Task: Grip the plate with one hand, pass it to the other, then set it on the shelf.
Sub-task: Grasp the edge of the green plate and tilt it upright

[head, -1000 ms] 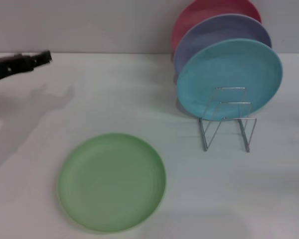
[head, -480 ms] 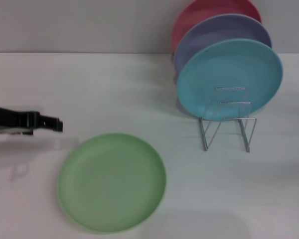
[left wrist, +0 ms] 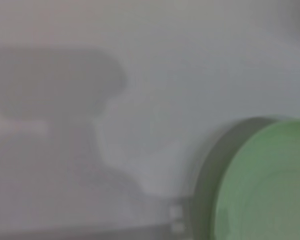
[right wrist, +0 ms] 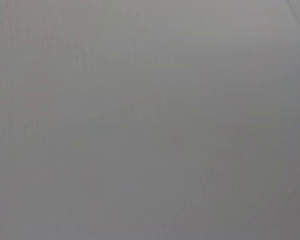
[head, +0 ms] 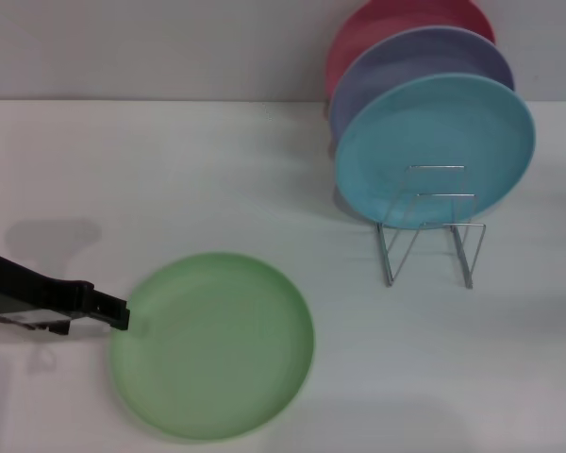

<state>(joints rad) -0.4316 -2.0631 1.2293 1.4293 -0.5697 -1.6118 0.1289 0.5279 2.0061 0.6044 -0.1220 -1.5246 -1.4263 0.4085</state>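
Now I see my left gripper (head: 121,314) touching the light green plate's (head: 217,344) left rim; jaws open.

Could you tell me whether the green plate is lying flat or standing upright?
Flat: the green plate lies face-up on the table.

Left gripper (head: 121,314) tip at green plate (head: 212,344) left rim, plate flat on white table (head: 217,179). Wire rack (head: 430,226) holds blue plate (head: 434,151), lavender (head: 424,57), red (head: 387,24) upright.
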